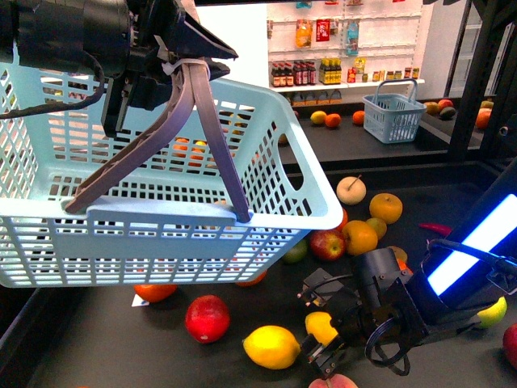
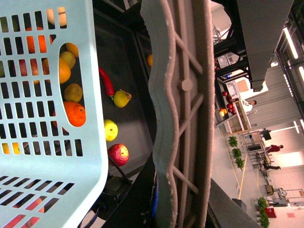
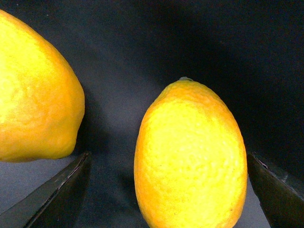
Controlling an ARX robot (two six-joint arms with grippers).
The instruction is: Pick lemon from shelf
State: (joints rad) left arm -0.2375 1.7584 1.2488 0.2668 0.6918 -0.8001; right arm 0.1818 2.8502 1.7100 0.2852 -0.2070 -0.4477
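Two lemons lie on the black deck of the shelf (image 1: 105,343). My right gripper (image 1: 321,354) is low over the deck and open, its dark fingers (image 3: 57,199) on either side of one lemon (image 3: 190,156) (image 1: 320,326) without touching it. The other lemon (image 1: 271,346) (image 3: 33,95) lies just beside it, outside the fingers. My left gripper (image 1: 174,61) (image 2: 180,209) is shut on the grey handle (image 1: 194,121) (image 2: 178,118) of a light blue basket (image 1: 161,226) (image 2: 52,95), which hangs above the left part of the deck.
A red apple (image 1: 208,318) lies left of the lemons. Oranges and apples (image 1: 360,237) are heaped behind, with a red chili (image 1: 436,229) to the right. A pinkish fruit (image 1: 333,381) sits at the front edge. A small blue basket (image 1: 393,117) stands on the farther shelf.
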